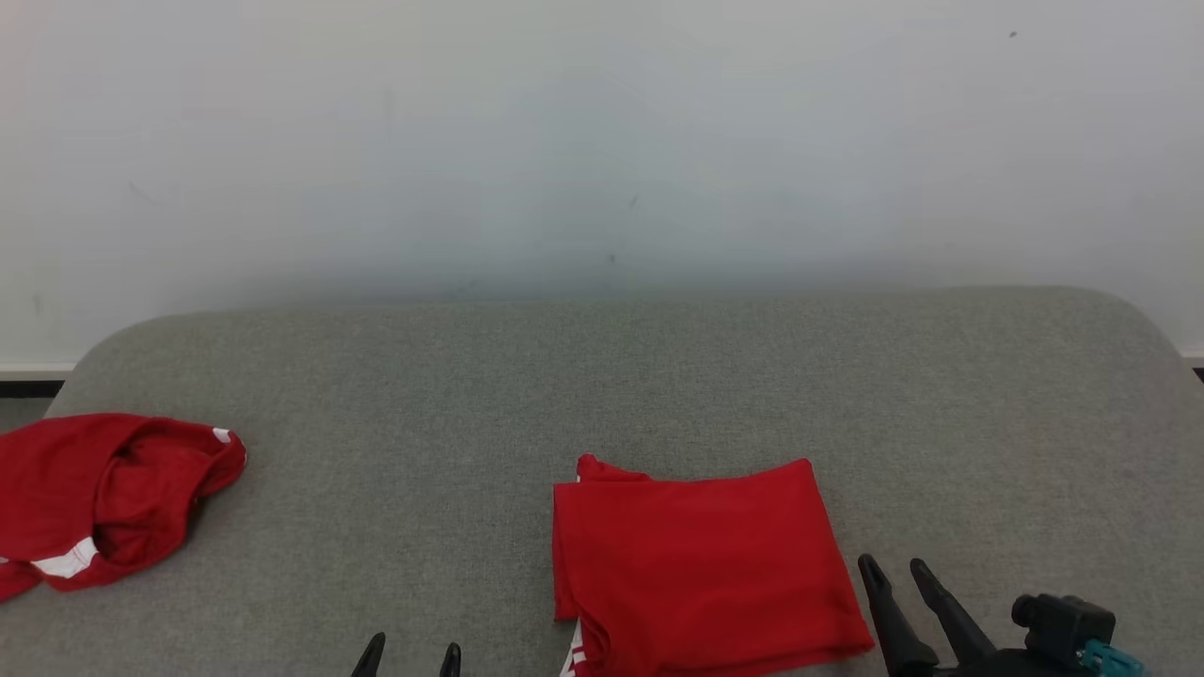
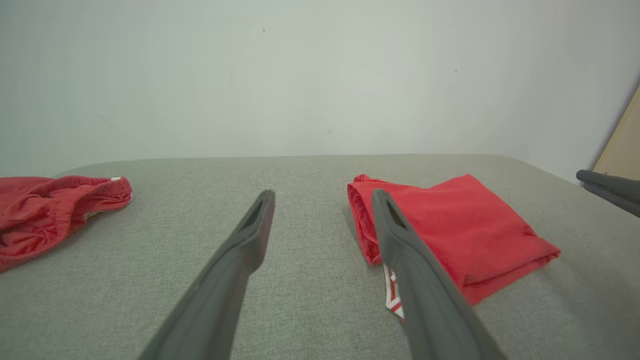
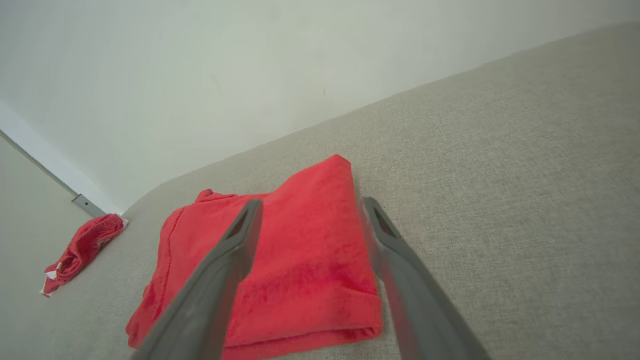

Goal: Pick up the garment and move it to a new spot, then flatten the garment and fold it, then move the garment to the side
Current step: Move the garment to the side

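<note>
The folded red garment [image 1: 701, 564] lay on the grey surface [image 1: 602, 376] at 6 o'clock in the head view. The left gripper [image 1: 414, 647] at 7 o'clock and right gripper [image 1: 892, 564] at 5 o'clock flanked it, fingers apart, empty. A crumpled red garment [image 1: 103, 503] lay at 8 o'clock.

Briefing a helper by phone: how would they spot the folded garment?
Start at the grey padded table against the pale wall. Near its front edge, midway along, lies the folded red garment, just left of the right tool. It is a flat, neat rectangle, unlike the crumpled red garment heaped at the table's left end.
</note>
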You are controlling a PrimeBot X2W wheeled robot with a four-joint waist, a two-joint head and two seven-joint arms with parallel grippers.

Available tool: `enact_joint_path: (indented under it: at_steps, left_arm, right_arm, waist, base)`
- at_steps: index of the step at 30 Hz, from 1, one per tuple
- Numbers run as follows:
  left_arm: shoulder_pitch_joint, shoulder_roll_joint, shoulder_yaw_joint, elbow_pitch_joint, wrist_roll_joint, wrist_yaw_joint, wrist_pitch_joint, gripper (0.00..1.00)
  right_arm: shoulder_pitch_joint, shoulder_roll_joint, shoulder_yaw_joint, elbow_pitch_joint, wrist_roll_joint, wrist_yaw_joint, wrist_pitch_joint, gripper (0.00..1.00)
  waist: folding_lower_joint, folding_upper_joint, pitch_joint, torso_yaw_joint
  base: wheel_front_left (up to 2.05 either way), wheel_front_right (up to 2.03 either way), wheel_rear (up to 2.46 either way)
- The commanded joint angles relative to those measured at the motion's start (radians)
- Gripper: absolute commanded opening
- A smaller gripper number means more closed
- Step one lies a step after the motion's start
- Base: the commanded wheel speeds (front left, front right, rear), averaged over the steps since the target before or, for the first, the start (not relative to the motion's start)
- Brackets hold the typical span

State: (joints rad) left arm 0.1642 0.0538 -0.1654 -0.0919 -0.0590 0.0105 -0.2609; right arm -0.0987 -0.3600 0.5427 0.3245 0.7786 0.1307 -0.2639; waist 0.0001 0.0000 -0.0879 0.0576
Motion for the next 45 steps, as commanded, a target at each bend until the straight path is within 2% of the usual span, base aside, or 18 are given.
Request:
enact_joint_path:
  at_steps: [1,6,14,24,29,30,32,34,36,37,45]
  left_arm:
    - [-0.007,-0.001,-0.003,-0.001,0.010,-0.003,-0.005,1.00]
    - [-0.027,-0.001,-0.025,-0.004,0.016,-0.016,-0.005,1.00]
    - [-0.055,-0.002,-0.045,-0.006,0.016,-0.033,-0.005,1.00]
    - [-0.105,-0.003,-0.068,0.003,0.015,-0.044,-0.005,1.00]
    - [-0.127,-0.003,-0.074,-0.004,0.021,-0.048,-0.005,1.00]
    - [-0.130,-0.003,-0.075,-0.005,0.021,-0.049,-0.005,1.00]
    - [-0.131,-0.003,-0.077,-0.006,0.023,-0.048,-0.005,1.00]
    - [-0.136,-0.003,-0.077,-0.009,0.023,-0.046,-0.005,1.00]
    - [-0.138,-0.003,-0.077,-0.010,0.023,-0.042,-0.005,1.00]
    - [-0.139,-0.003,-0.077,-0.011,0.023,-0.040,-0.005,1.00]
    - [-0.141,-0.003,-0.065,-0.013,0.024,-0.039,-0.005,1.00]
  right_arm:
    - [-0.024,-0.009,0.012,0.011,0.043,0.000,-0.001,1.00]
    - [-0.091,-0.039,0.075,0.068,0.199,0.000,-0.001,1.00]
    - [-0.199,-0.099,0.214,0.153,0.380,0.000,0.006,1.00]
    - [-0.269,-0.149,0.281,0.164,0.557,0.000,0.027,1.00]
    - [-0.300,-0.166,0.311,0.155,0.639,0.000,0.078,0.99]
    - [-0.303,-0.167,0.318,0.154,0.652,0.000,0.088,0.84]
    - [-0.311,-0.170,0.331,0.153,0.672,0.000,0.101,0.72]
    - [-0.320,-0.173,0.341,0.151,0.688,0.000,0.113,0.45]
    - [-0.323,-0.176,0.351,0.149,0.695,0.000,0.119,0.25]
    - [-0.322,-0.177,0.356,0.148,0.699,0.000,0.120,0.00]
    - [-0.339,-0.207,0.384,0.130,0.696,0.000,0.083,0.00]
  waist:
    - [-0.0001,0.0000,0.018,0.013]
    - [-0.0001,0.0000,0.051,0.024]
    - [-0.0001,0.0000,0.116,0.045]
    - [-0.0001,0.0000,0.178,0.073]
    - [-0.0001,0.0000,0.202,0.081]
    - [-0.0001,0.0000,0.205,0.082]
    - [-0.0001,0.0000,0.210,0.083]
    - [-0.0001,0.0000,0.214,0.083]
    - [-0.0001,0.0000,0.215,0.081]
    - [-0.0001,0.0000,0.216,0.080]
    - [-0.0001,0.0000,0.213,0.055]
  base:
    - [0.00,0.00,0.00]
    - [0.00,0.00,0.00]
    - [0.00,0.00,0.00]
    - [0.00,0.00,0.00]
    - [0.00,0.00,0.00]
    - [0.00,0.00,0.00]
    - [0.00,0.00,0.00]
    - [0.00,0.00,0.00]
    - [0.00,0.00,0.00]
    - [0.00,0.00,0.00]
    - [0.00,0.00,0.00]
